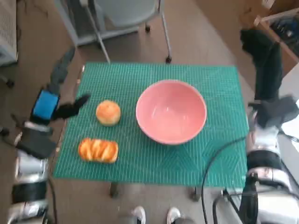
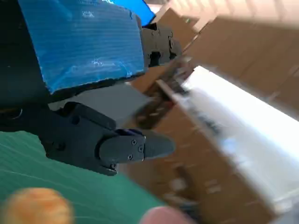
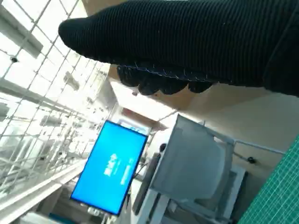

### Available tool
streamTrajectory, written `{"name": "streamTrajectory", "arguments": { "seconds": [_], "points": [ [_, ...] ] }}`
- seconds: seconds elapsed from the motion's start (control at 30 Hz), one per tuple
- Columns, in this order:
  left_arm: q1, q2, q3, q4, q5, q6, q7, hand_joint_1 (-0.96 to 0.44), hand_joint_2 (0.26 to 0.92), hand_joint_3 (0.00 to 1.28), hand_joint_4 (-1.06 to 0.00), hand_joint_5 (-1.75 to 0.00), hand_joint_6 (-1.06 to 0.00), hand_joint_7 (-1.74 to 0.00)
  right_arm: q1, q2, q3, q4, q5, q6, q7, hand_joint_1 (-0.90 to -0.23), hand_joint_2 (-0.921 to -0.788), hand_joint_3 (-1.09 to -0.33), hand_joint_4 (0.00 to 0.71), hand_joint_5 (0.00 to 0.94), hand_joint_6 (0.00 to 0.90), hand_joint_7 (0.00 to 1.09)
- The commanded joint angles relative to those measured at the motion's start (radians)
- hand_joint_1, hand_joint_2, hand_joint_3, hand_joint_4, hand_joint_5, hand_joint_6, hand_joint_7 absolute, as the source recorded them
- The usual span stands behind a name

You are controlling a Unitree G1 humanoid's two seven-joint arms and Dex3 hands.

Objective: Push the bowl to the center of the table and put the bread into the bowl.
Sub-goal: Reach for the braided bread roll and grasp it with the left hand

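The pink bowl [image 1: 171, 117] sat upright and empty on the green cutting mat [image 1: 140, 158] that covered the counter, right of the middle as the head view showed it. Two pieces of bread lay close to each other on the mat's left part: a round bun [image 1: 108, 112] just beside the bowl without touching it, and a ridged pull-apart loaf [image 1: 98, 150] nearer the front edge.

The left hand [image 1: 52, 106], blue tape on its back, hovered at the mat's left edge, its black fingers [image 1: 77, 103] stretched out toward the bun but short of it, released and grasping nothing. In the left wrist view the same fingers [image 2: 135, 145] pointed out over the mat [image 2: 56, 191], with the bun [image 2: 36, 207] blurred in the corner below them.

The right hand [image 1: 275, 111], in its knitted glove, was off the mat's right edge, near but clear of the bowl. Its fingers [image 3: 159, 84] seemed curled under the glove in the right wrist view, though I could not tell for sure whether they were clenched; nothing showed in them.

A grey chair [image 1: 128, 14] stood beyond the far edge of the counter.
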Motion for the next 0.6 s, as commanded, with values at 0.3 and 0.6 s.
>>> {"name": "streamTrajectory", "arguments": {
  "seconds": [0.3,0.6],
  "points": [
    [0.147,0.098,-0.084,-0.343,0.126,0.387,-0.181,-0.57,0.792,0.0,-0.07,0.0,-0.22,-0.09,0.074,0.001,-0.003,-0.059,0.046,-0.006,0.058,-0.737,-0.921,-0.842,0.183,0.006,0.28,0.02],
    [0.152,0.144,-0.158,-0.356,0.15,0.519,-0.274,-0.44,0.746,0.0,-0.05,0.0,-0.22,-0.04,0.074,-0.003,-0.007,-0.066,0.072,0.017,0.088,-0.738,-0.921,-0.842,0.18,0.003,0.281,0.02]
  ]
}}
